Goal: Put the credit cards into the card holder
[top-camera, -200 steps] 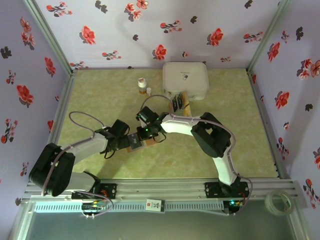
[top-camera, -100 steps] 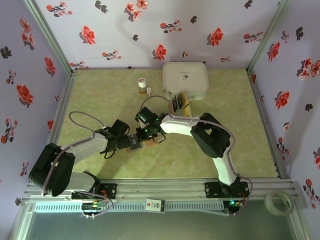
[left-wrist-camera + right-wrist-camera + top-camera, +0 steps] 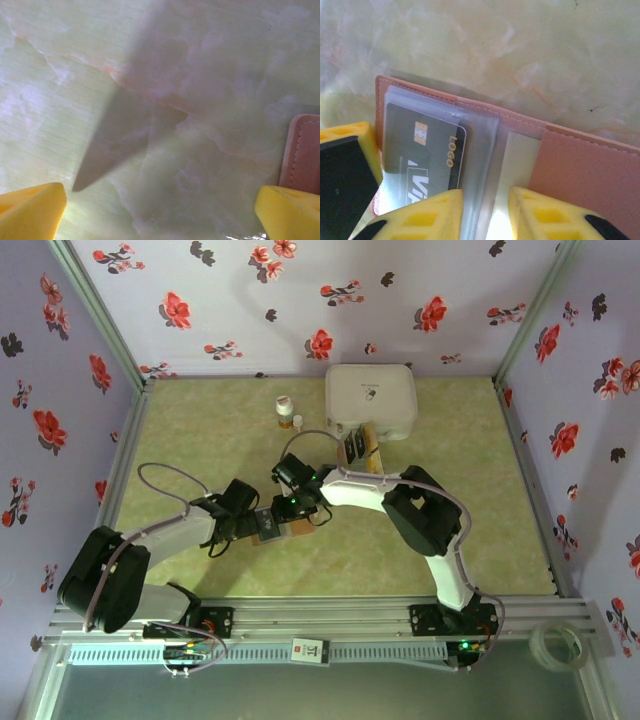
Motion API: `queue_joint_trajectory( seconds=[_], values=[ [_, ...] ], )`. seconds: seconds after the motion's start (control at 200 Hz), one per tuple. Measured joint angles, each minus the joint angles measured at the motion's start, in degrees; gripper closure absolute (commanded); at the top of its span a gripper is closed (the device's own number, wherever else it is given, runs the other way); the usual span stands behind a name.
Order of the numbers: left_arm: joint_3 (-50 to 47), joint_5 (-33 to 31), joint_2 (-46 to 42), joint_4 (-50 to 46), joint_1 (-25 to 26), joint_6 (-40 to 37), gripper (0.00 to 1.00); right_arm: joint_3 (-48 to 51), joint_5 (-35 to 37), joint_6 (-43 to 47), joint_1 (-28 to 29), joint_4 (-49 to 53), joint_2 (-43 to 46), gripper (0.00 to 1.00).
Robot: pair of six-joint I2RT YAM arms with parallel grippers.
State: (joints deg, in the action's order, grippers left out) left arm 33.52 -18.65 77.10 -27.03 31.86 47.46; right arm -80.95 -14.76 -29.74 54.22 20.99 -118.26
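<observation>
The reddish-brown card holder (image 3: 580,170) lies open on the table, its clear sleeves up. A black credit card (image 3: 425,150) with a gold chip and the word LOGO sits inside the left sleeve. My right gripper (image 3: 485,212) hovers just over the holder, open by a narrow gap that straddles the sleeve's edge and grips nothing. From above, the holder (image 3: 272,530) lies between my right gripper (image 3: 292,508) and left gripper (image 3: 255,523). My left gripper (image 3: 160,212) is wide open over bare table, the holder's edge (image 3: 302,150) beside its right finger. Two dark cards stand in a tan rack by the white box.
A large white rounded box (image 3: 370,400) stands at the back. Two small bottles (image 3: 285,410) stand left of it. A yellow and black finger of my left gripper is at the holder's left edge. A tape roll (image 3: 556,643) lies outside the front rail.
</observation>
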Motion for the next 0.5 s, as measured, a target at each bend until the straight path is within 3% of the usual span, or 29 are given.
queue_joint_trajectory(
  seconds=[0.19,0.495],
  values=[
    [0.0,-0.2,-1.2,-0.8,0.0,-0.4,0.0,0.0,0.3,1.1,-0.3,1.6,3.7,0.56],
    [0.8,-0.8,-9.5,-3.9,-1.1,-2.0,0.0,3.7,4.8,2.3,-2.8,2.6,16.8,0.46]
  ],
)
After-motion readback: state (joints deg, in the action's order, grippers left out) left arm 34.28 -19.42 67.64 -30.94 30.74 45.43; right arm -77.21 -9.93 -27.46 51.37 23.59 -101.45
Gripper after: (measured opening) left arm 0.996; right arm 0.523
